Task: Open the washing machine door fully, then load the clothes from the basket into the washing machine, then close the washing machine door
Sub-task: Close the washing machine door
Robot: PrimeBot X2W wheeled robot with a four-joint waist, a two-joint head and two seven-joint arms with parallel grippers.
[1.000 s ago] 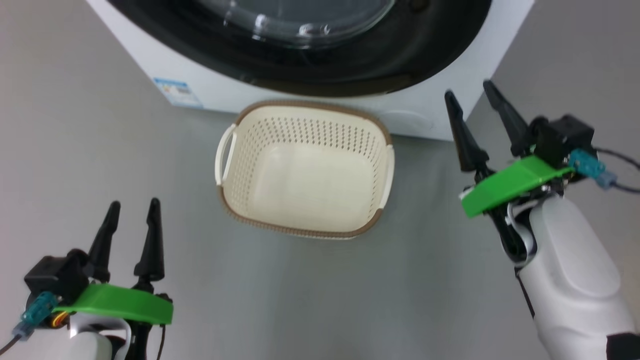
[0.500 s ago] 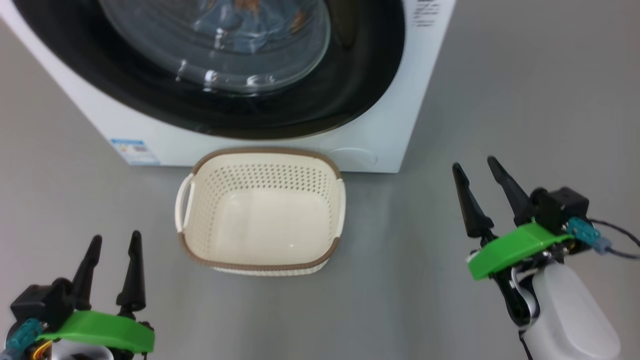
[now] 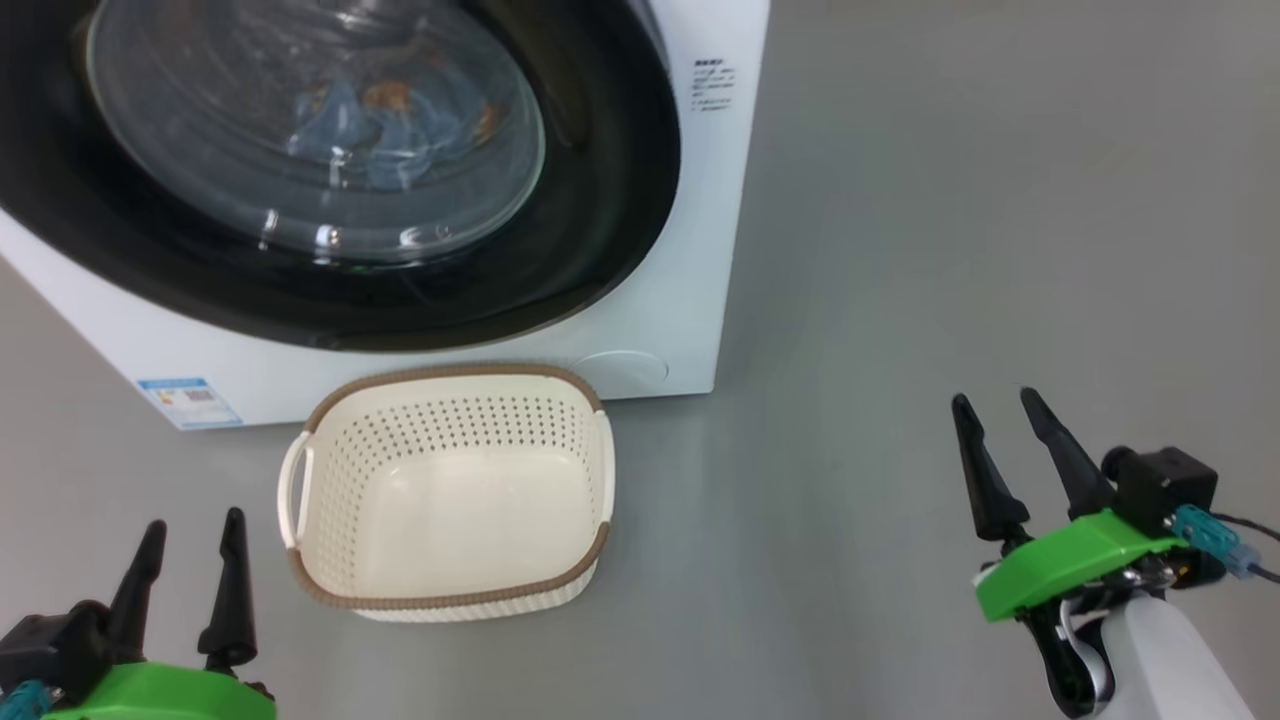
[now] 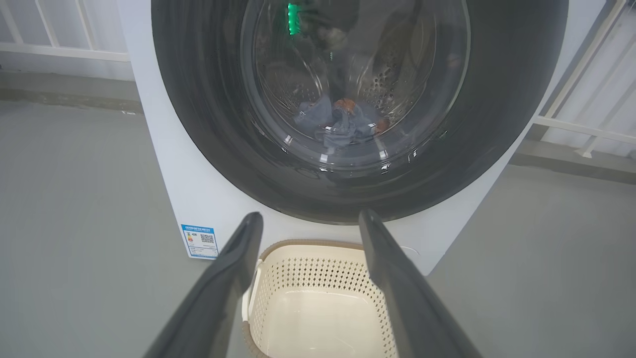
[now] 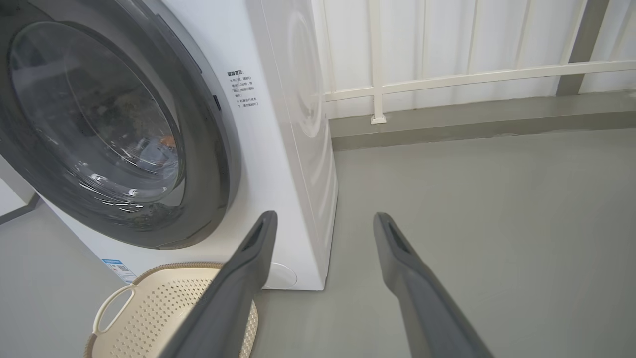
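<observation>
Door (image 3: 600,200) shut, clothes (image 3: 380,130) inside, basket (image 3: 450,372) empty; camera just swung; left gripper (image 3: 195,520), right gripper (image 3: 995,397) open, right one moving. Done, likely.

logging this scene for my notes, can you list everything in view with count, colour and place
washing machine: one, white, on the floor behind the basket
washing machine door: one, glossy black rim, clear glass, shut on the machine's front
clothes: small heap, count unclear, light blue with orange-brown print, inside the drum behind the glass
basket: one, cream with brown rim, empty, on the floor before the machine
label sticker: one, blue, low left on the machine's front
printed notice: one, black text, right of the door
floor: grey
railing: white, behind the machine
left pincer: one, dark, open, empty, lower left
right pincer: one, dark, open, empty, lower right
</observation>
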